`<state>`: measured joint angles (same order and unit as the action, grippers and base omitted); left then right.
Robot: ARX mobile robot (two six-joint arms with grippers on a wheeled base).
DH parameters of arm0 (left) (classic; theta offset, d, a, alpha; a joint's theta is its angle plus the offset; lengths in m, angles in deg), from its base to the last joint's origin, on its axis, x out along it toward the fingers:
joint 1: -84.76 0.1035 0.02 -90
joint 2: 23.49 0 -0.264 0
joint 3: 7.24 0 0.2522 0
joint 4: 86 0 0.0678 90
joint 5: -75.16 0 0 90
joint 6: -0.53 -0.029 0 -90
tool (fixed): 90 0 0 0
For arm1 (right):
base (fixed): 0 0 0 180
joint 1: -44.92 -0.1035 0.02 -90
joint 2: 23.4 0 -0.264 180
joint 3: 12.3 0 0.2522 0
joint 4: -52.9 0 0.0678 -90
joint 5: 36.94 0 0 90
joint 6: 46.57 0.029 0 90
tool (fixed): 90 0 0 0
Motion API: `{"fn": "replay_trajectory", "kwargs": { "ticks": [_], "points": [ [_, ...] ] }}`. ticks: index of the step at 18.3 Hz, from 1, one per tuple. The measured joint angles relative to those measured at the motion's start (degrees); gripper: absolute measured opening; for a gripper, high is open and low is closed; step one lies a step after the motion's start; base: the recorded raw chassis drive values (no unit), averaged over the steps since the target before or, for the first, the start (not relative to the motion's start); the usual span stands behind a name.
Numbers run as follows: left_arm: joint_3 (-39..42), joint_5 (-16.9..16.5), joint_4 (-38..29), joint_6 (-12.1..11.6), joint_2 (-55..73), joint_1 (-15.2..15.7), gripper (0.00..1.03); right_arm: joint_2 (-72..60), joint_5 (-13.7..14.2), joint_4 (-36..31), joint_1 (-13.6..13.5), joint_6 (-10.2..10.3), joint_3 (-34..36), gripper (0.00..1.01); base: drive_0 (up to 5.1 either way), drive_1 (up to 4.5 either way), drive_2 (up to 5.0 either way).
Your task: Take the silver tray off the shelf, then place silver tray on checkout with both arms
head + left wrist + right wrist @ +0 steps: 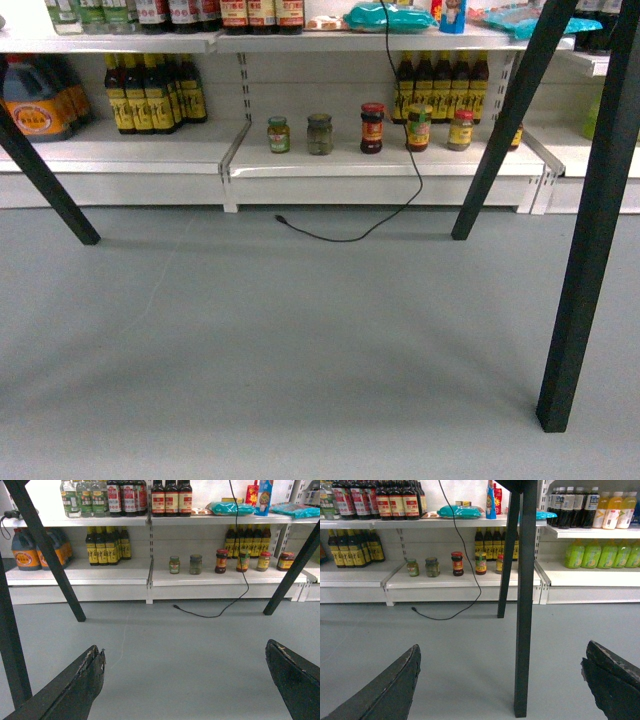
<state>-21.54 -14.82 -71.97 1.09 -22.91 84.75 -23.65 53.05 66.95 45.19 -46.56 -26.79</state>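
Long white metal shelf [380,160] — small glass jars [320,134] in a row; left tool [185,680] and right tool [502,680] — both spread wide, empty, above grey floor [300,340].

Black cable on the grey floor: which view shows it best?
Head view: the thin black cable hangs from the top shelf past the jars and curls across the floor to its plug, all unobstructed. The left wrist view shows the same run, about the same size. The right wrist view shows it too, at about the same distance.
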Motion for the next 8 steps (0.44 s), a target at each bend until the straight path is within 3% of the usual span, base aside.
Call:
{"fn": "replay_trajectory", "kwargs": {
  "ticks": [8],
  "points": [
    [0.0, 0.0, 0.0, 0.0, 0.0, 0.0, 0.98, 0.0, 0.0, 0.0, 0.0, 0.0, 0.0, 0.98, 0.0, 0.0, 0.0]
  ]
}}
